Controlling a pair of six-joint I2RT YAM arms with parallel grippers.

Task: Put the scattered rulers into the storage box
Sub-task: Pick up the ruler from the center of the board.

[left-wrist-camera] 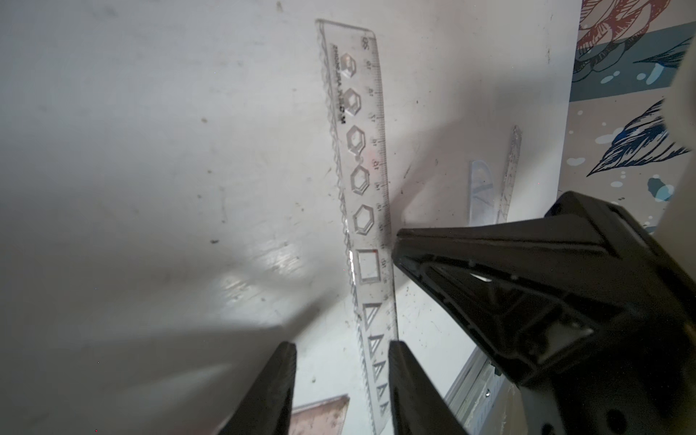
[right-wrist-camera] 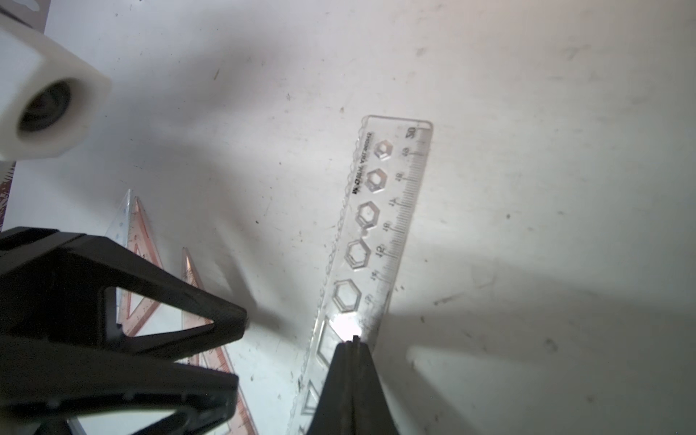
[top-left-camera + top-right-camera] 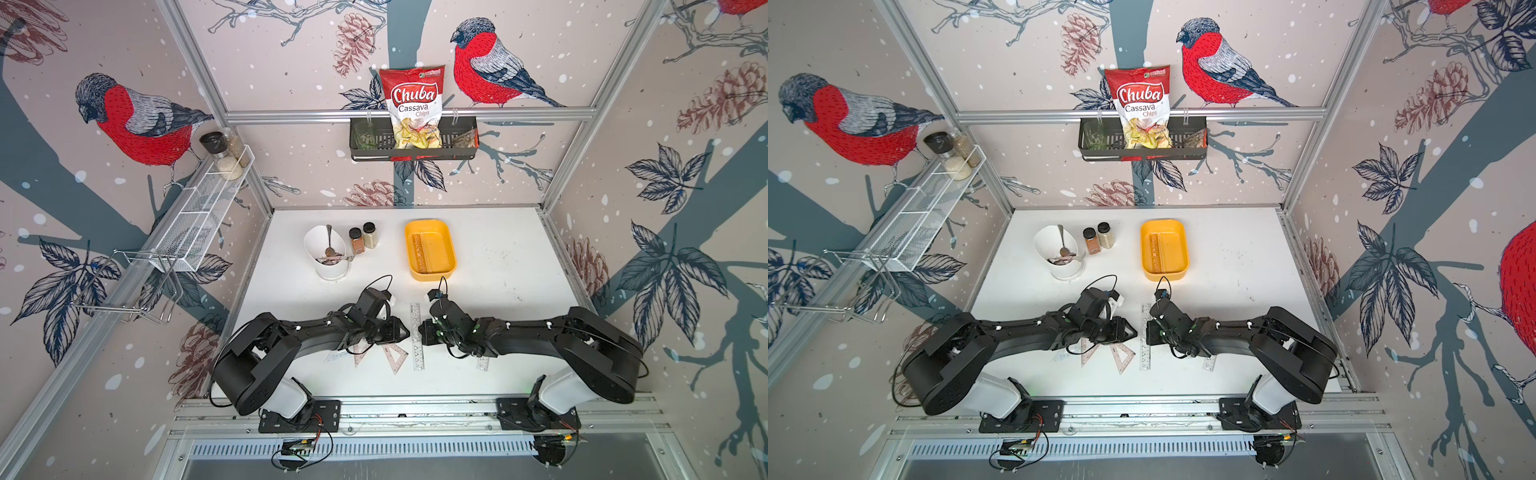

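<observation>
The clear stencil ruler (image 3: 417,353) lies flat on the scuffed white table (image 3: 498,291). The yellow storage box (image 3: 452,249) stands beyond the ruler's far end with two rulers (image 3: 419,253) inside. The right gripper (image 2: 354,339) is clenched with its tip on the stencil ruler's edge, though I cannot tell whether it pinches the plastic, and the left gripper (image 1: 341,344) faces it with jaws apart astride the ruler. Pinkish set squares (image 3: 392,355) lie just beside the ruler on the left arm's side, and bird-print wallpaper (image 3: 145,124) covers the walls around.

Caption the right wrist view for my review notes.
Right gripper, jaws shut, tips at the clear stencil ruler; left gripper open alongside, pink set squares beyond.
</observation>
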